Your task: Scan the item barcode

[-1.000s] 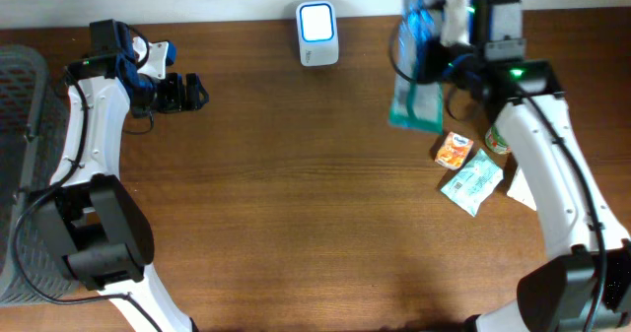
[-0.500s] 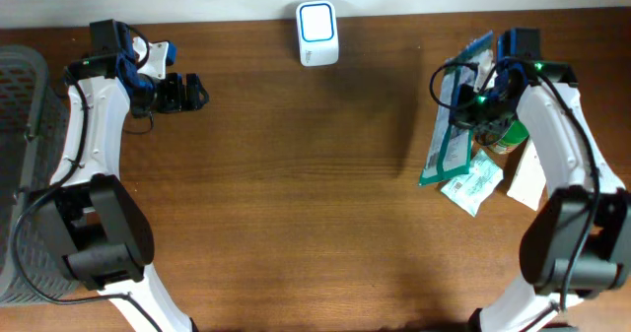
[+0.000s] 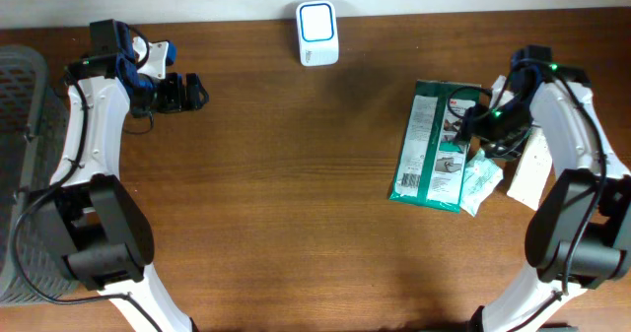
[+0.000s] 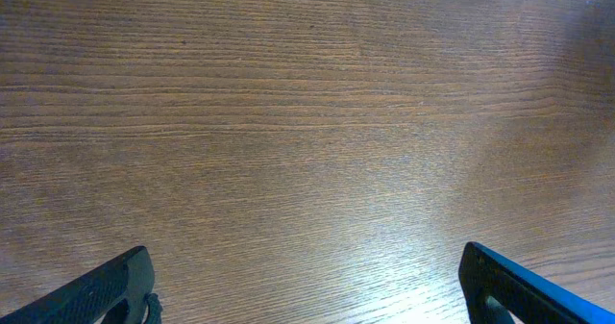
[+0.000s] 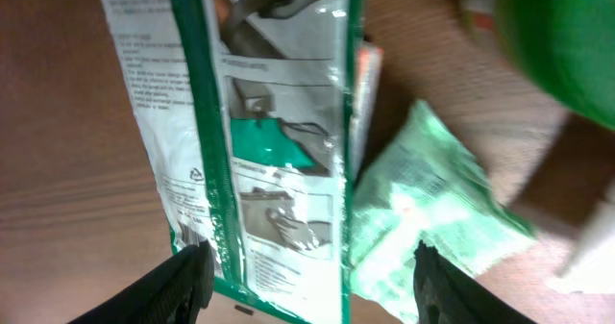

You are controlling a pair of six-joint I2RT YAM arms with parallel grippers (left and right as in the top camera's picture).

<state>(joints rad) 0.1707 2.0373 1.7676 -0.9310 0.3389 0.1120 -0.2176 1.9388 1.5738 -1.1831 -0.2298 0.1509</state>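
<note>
Grey mesh basket (image 3: 20, 125), brown wooden table (image 3: 276, 184)

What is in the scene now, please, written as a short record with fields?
item: green package, lying flat on the table
scanner: white scanner, at the top of the overhead view, apart from the package
left hand: open, over bare wood
right hand: open, over the package's right edge, not gripping
beside item: pale green packet

Brown grained wood table (image 3: 276, 174) is showing a low satin sheen. Glossy plastic-film packet (image 3: 431, 145) at 3 o'clock is catching glare, w/ crinkled shiny pale-green sachet (image 3: 481, 179) by it. Smooth white plastic scanner (image 3: 317, 33) is gleaming at 12.
</note>
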